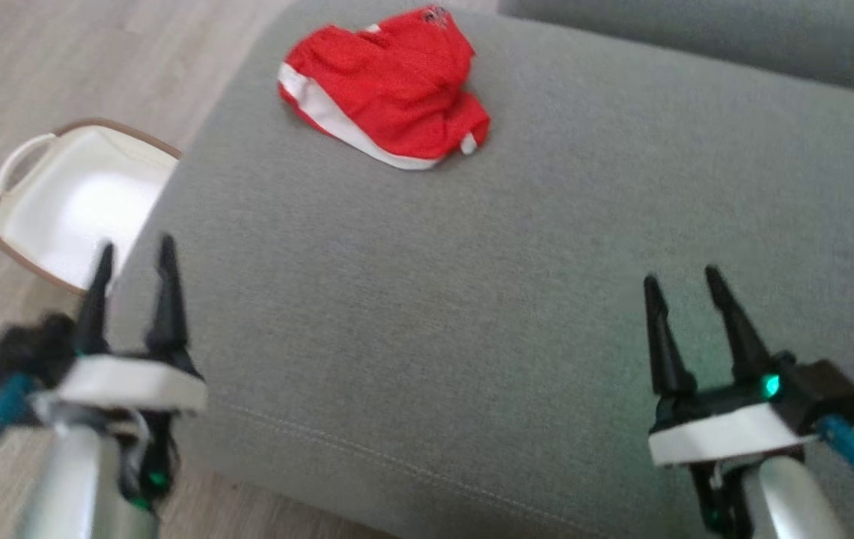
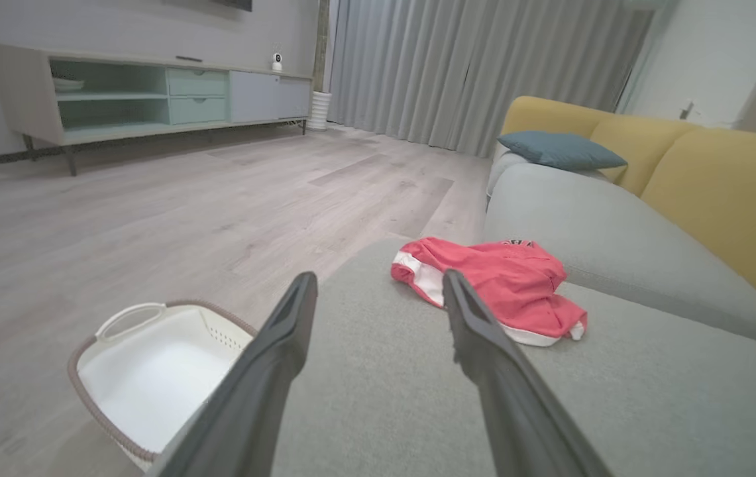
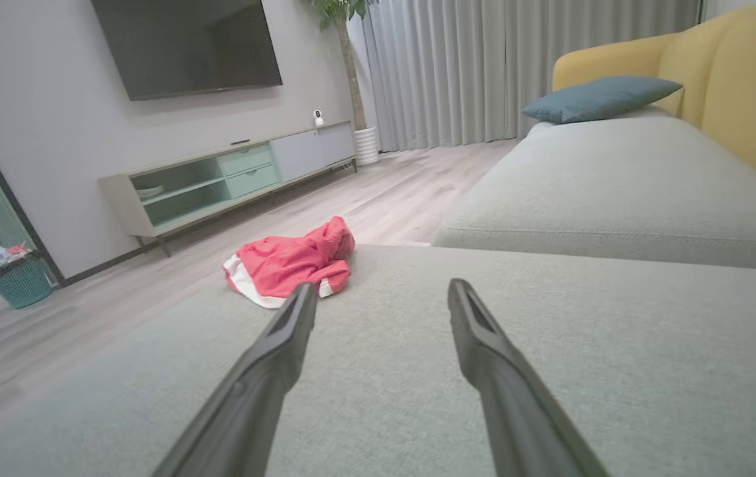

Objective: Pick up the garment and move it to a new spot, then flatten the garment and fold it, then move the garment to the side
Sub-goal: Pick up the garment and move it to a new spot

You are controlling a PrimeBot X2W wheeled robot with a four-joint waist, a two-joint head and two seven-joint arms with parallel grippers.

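I saw the red garment (image 1: 389, 86) lying crumpled at the upper middle of the frame on the grey sofa cushion (image 1: 471, 299). At the lower left, my left fingers (image 1: 167, 299) were spread wide and empty. My right fingers (image 1: 665, 337) at the lower right were likewise. A white basket (image 1: 120, 129) sat at the left edge.

The left gripper (image 1: 135, 245) is held at the near left and the right gripper (image 1: 680, 275) at the near right, well apart. Both are kept empty, jaws spread wide, pointed toward the far side.
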